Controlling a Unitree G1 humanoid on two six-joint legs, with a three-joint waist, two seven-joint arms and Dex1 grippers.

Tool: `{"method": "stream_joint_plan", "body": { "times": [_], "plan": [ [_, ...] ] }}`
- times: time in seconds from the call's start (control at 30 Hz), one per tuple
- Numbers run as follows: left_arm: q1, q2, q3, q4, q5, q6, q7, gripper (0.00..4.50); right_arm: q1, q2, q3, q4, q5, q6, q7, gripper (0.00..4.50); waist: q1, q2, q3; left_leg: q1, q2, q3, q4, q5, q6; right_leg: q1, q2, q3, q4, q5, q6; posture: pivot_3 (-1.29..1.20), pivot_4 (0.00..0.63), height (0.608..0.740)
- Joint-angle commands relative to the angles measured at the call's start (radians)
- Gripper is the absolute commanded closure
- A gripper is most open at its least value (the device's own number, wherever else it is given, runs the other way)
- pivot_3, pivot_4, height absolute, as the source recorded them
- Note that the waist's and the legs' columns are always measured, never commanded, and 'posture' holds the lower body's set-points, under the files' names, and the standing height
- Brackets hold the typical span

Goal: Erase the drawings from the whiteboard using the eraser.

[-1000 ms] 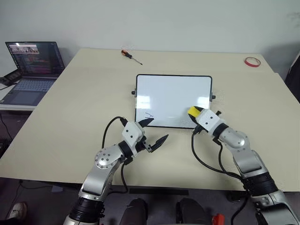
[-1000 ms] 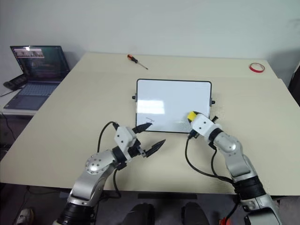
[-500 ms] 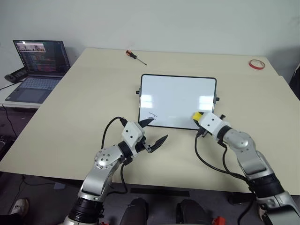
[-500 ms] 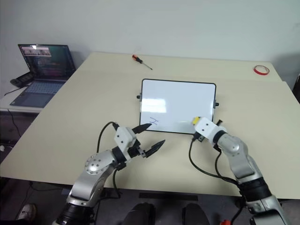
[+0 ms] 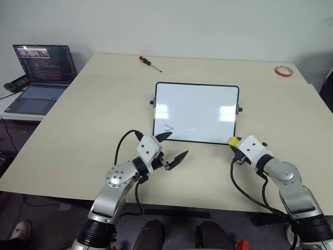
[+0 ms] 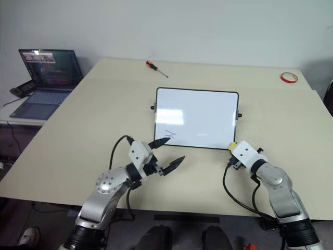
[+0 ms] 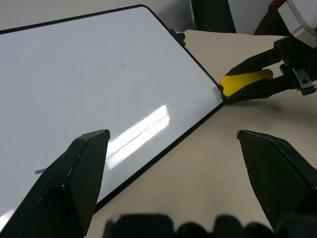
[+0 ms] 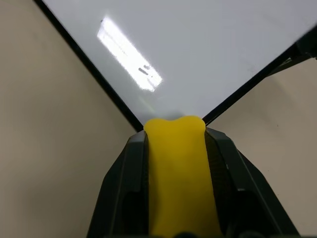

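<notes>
The whiteboard (image 5: pixel 196 112) lies flat in the middle of the table, with a thin black frame. One of the drawings, a small blue-black scribble (image 5: pixel 168 127), sits near its near left corner. My right gripper (image 5: pixel 235 142) is shut on the yellow eraser (image 8: pixel 176 168), whose tip is at the board's near right corner, over the frame. My left gripper (image 5: pixel 176 145) hangs open and empty just off the near left corner, one fingertip (image 5: pixel 166 135) close to the scribble. In the left wrist view the eraser (image 7: pixel 245 82) shows at the board's corner.
A laptop (image 5: pixel 41 67) stands on a side desk at the far left. A screwdriver (image 5: pixel 147 62) lies beyond the board, and a red tape ring (image 5: pixel 281 70) sits at the table's far right corner. Bare tabletop (image 5: pixel 88 120) surrounds the board.
My right gripper has carried the eraser off the board's surface, to the right and toward me, to the near right corner. The left gripper stayed put. The camera shifted slightly.
</notes>
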Motion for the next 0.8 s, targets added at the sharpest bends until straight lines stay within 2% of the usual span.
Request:
{"method": "stream_joint_plan", "body": {
  "times": [0.03, 0.13, 0.3, 0.57, 0.67, 0.8],
  "plan": [
    [-0.003, 0.008, 0.008, -0.037, -0.004, -0.018, -0.006, 0.0, -0.021, 0.045, -0.049, -0.068, 0.082, -0.068, -0.014, 3.25, -0.004, 0.001, 0.002, -0.001, 0.0, 0.0, 0.0, 0.0, 0.0, -0.001, 0.0, 0.0, 0.0, 0.0, 0.0, 0.0, 0.15, 0.74],
    [0.012, 0.022, 0.021, -0.05, -0.004, -0.021, -0.003, 0.0, -0.015, 0.089, -0.081, -0.11, 0.156, -0.127, -0.012, 3.25, -0.005, 0.002, 0.003, -0.006, 0.0, 0.0, -0.001, 0.0, 0.0, -0.006, 0.0, 0.0, 0.001, 0.003, -0.005, 0.0, 0.15, 0.74],
    [0.056, 0.038, 0.042, -0.077, -0.003, -0.008, 0.02, 0.0, 0.021, 0.094, -0.078, -0.138, 0.166, -0.187, -0.011, 3.25, -0.005, 0.002, 0.003, -0.009, -0.001, 0.0, -0.001, 0.0, 0.0, -0.01, 0.0, 0.0, 0.001, 0.003, -0.005, 0.0, 0.15, 0.74],
    [0.26, -0.044, 0.156, -0.184, 0.001, 0.038, 0.235, 0.0, 0.23, 0.134, -0.059, -0.233, 0.111, -0.263, -0.091, 3.25, -0.005, 0.002, 0.003, -0.009, -0.001, 0.001, -0.002, 0.0, 0.0, -0.011, -0.002, 0.001, 0.001, 0.002, -0.005, 0.0, 0.15, 0.74],
    [0.27, -0.05, 0.183, -0.175, 0.043, 0.047, 0.293, 0.0, 0.209, 0.156, -0.029, -0.21, 0.099, -0.269, -0.105, 3.25, -0.005, 0.002, 0.004, -0.009, 0.0, 0.001, -0.002, 0.0, 0.0, -0.011, -0.001, 0.001, 0.001, 0.001, -0.005, 0.0, 0.15, 0.74],
    [0.235, -0.053, 0.195, -0.161, 0.048, 0.054, 0.316, 0.0, 0.085, 0.196, 0.024, -0.128, 0.091, -0.285, -0.109, 3.25, -0.012, 0.002, 0.004, -0.007, 0.001, 0.001, -0.001, 0.0, -0.001, -0.01, 0.0, 0.001, 0.003, -0.001, -0.002, 0.0, 0.15, 0.74]
  ]
}}
